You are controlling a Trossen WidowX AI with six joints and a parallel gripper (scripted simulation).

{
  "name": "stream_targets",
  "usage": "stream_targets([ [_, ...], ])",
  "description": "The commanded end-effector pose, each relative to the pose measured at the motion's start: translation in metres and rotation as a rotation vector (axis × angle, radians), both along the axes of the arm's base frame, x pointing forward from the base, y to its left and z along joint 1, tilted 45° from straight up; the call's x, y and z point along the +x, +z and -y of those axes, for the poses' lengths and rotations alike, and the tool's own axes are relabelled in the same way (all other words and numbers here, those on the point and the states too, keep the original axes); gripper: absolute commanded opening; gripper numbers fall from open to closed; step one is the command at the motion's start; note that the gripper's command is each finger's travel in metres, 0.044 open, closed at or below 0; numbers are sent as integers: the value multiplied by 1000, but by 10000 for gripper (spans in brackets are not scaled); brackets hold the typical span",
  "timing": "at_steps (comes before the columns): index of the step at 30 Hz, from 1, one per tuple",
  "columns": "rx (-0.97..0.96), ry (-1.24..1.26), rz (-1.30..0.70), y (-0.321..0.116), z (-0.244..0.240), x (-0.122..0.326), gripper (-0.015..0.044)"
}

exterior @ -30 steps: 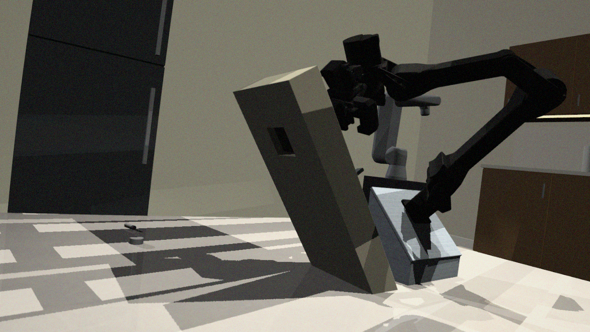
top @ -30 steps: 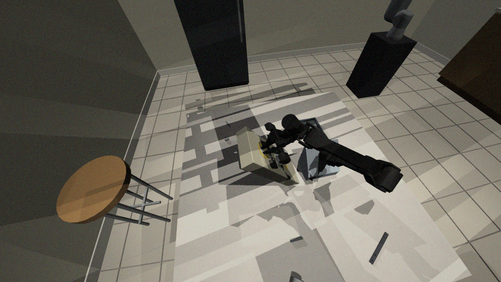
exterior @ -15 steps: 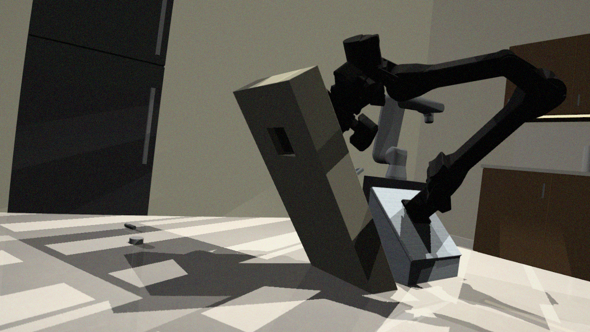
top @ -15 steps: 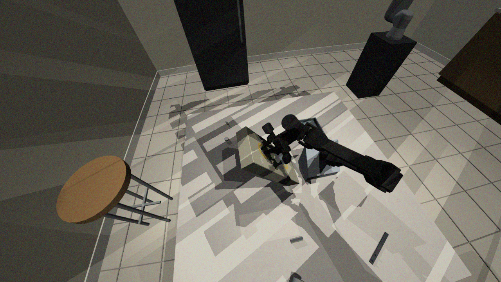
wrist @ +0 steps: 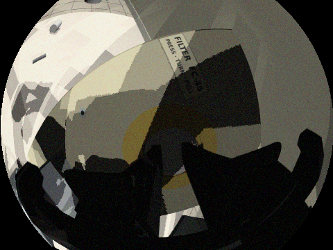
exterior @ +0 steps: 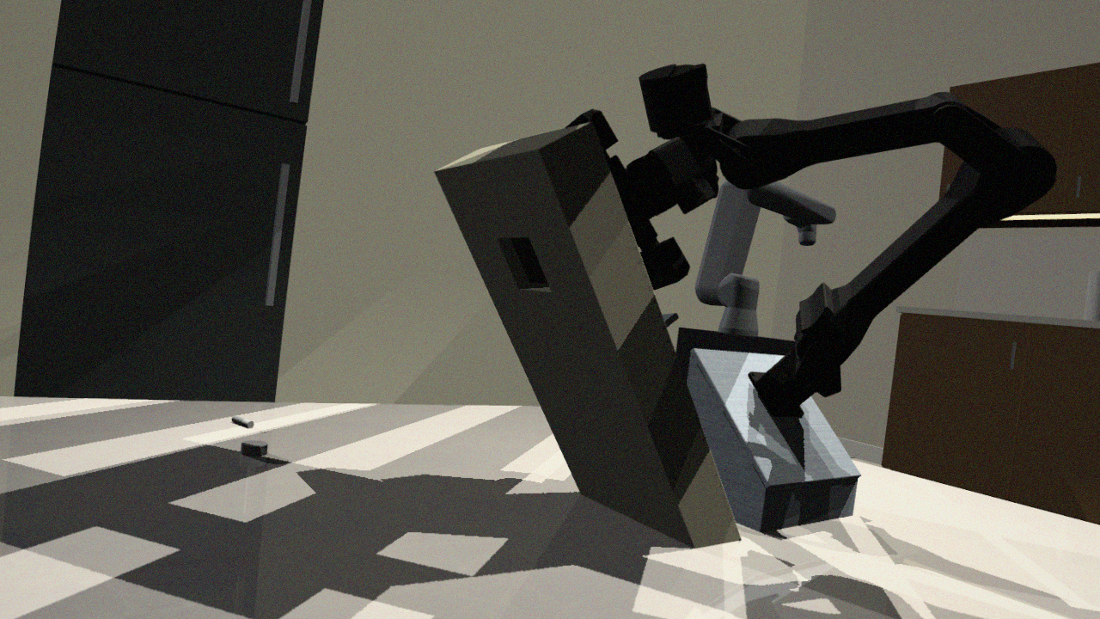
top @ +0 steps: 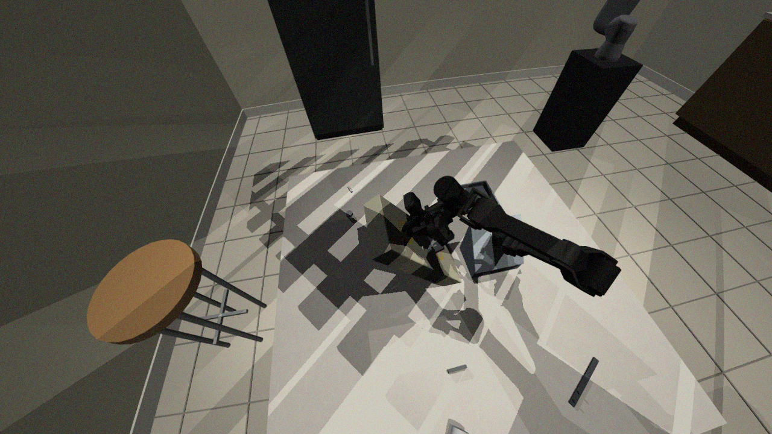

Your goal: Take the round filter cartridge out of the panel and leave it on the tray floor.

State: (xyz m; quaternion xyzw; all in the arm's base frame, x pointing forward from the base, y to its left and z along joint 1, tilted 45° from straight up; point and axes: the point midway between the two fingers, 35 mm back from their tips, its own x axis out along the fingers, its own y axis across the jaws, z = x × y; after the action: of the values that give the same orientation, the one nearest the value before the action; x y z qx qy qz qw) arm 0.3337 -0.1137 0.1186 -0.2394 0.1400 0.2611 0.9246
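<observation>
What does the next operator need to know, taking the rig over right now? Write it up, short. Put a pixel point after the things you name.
Hand (wrist: pixel 171 147): shut on the filter cartridge (wrist: pixel 170 139), at the panel's yellow ring (wrist: pixel 133 139).
Cartridge: appears to be in the service panel (top: pixel 384 218) (exterior: pixel 608 369) (wrist: pixel 100 121); how far it has turned, I can't tell.
Done: the grip.
Left: finish any turn (label (wrist: pixel 175 55) reads press, turn, pull), pull it out, set it on the tray floor, open the hand, back off.
</observation>
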Motion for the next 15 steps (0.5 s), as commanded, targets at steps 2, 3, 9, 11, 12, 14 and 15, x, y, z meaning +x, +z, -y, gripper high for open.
stream_targets([
  [2, -181, 76, 72, -3, -2, 4, 0],
  [3, -205, 87, 84, -3, -2, 4, 0],
  [9, -204, 87, 83, -3, -2, 4, 0],
  [11, -201, 86, 76, -2, 2, -1, 0],
  [12, -199, 86, 72, -1, 4, -4, 0],
  [14, -194, 84, 63, 1, 9, -11, 0],
  [15, -191, 83, 59, 2, 11, -14, 0],
])
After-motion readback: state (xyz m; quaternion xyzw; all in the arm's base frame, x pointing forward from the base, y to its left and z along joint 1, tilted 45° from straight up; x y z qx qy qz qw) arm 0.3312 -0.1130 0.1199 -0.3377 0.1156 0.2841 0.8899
